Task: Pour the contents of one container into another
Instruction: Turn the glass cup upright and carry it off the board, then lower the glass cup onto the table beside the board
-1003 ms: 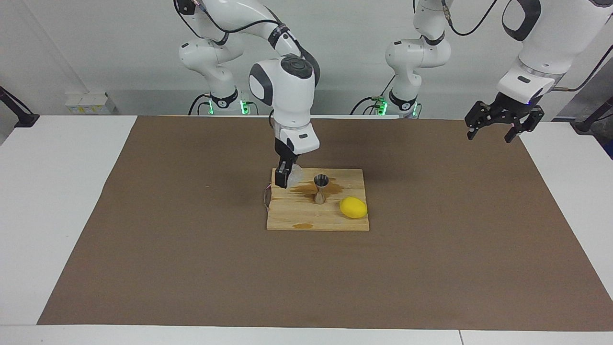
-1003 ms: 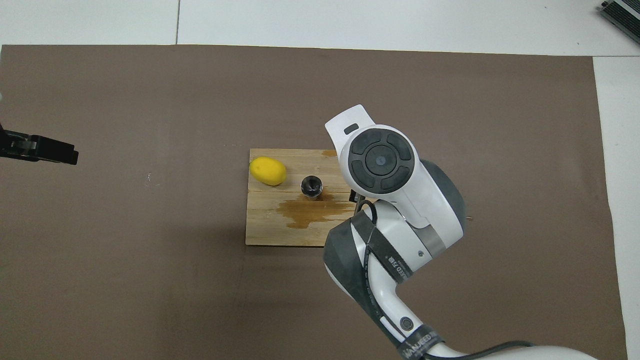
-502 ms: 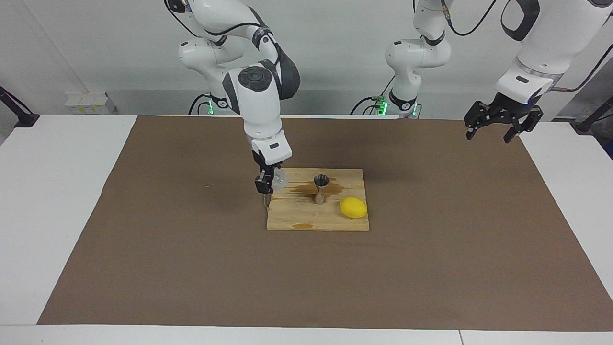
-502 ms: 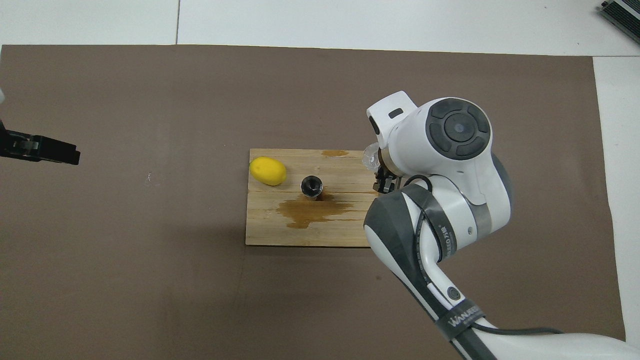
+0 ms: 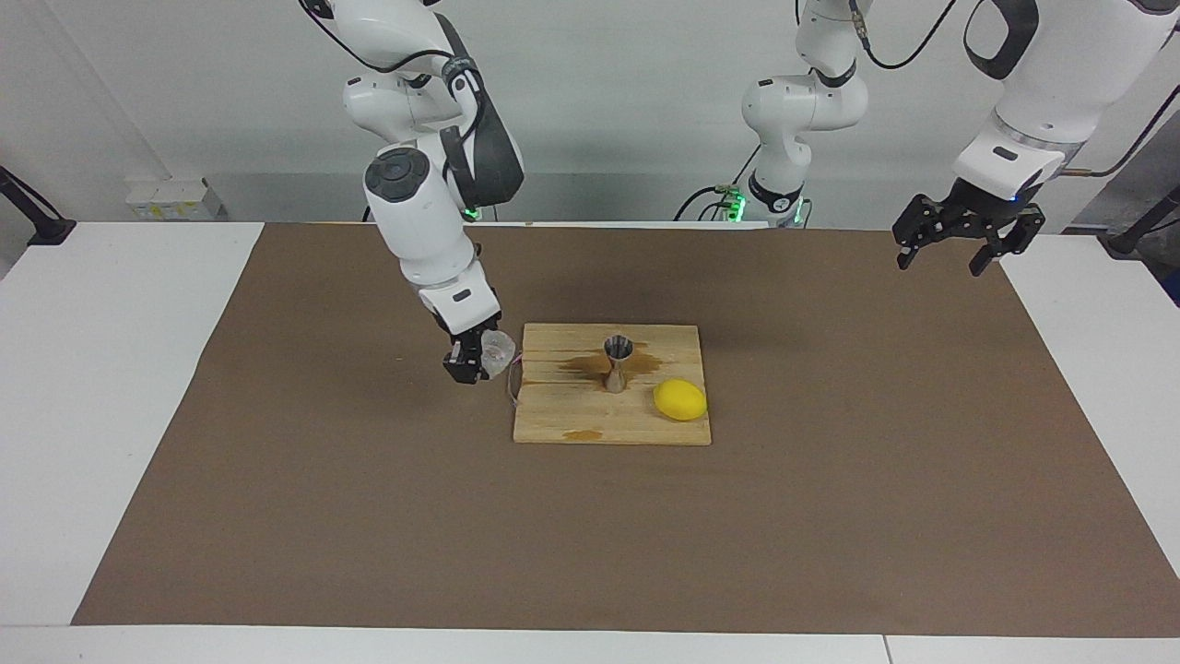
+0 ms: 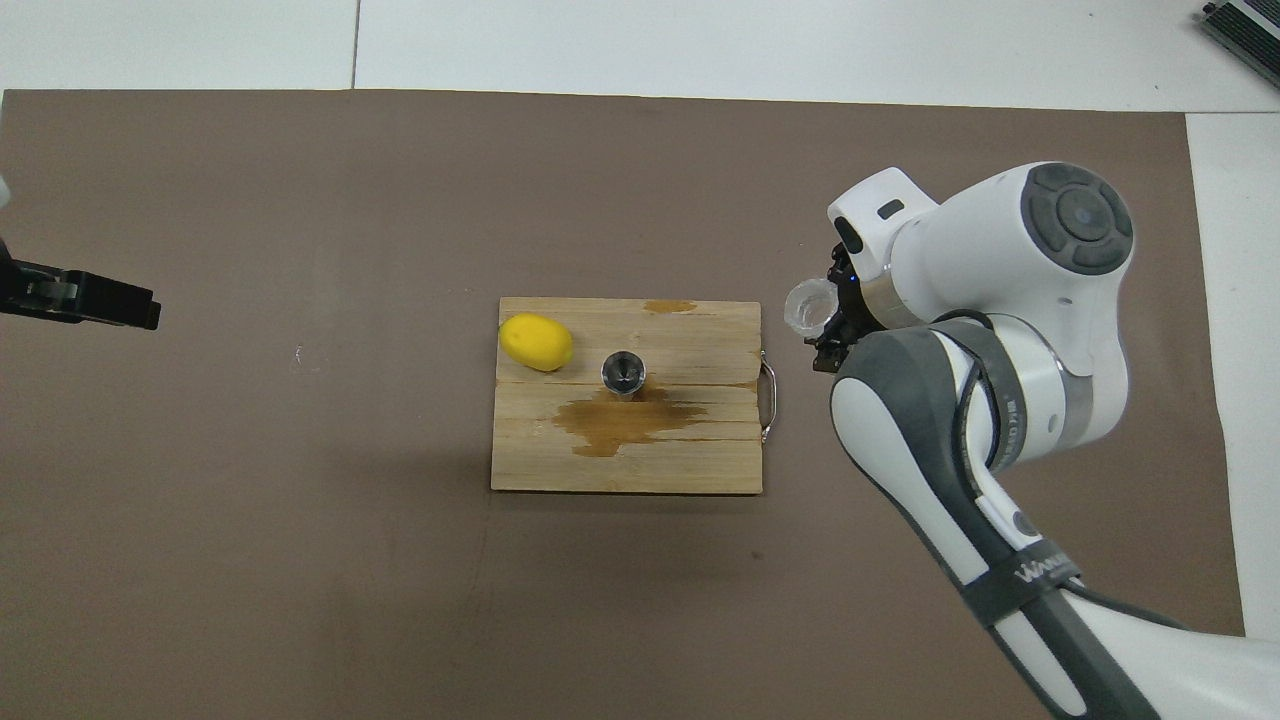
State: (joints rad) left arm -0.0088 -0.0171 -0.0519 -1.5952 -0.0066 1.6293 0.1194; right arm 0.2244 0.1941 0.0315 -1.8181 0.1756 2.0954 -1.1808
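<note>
Right pincer [image 5: 472, 361]: clamped on glass cup [image 5: 498, 350], tilted, over brown mat beside board [image 5: 636, 426].
Left pincer [image 5: 964, 236]: waiting, fingers spread.
Jigger [image 5: 617, 363]: upright on board, beside spill [image 5: 583, 363].
Risk: dribbling leftovers onto mat; cup slipping in tilted grip.

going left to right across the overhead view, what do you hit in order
left gripper → lemon → steel jigger → board's metal handle → glass cup, held in the right gripper over the brown mat. The wooden board spans the lemon through the handle.
</note>
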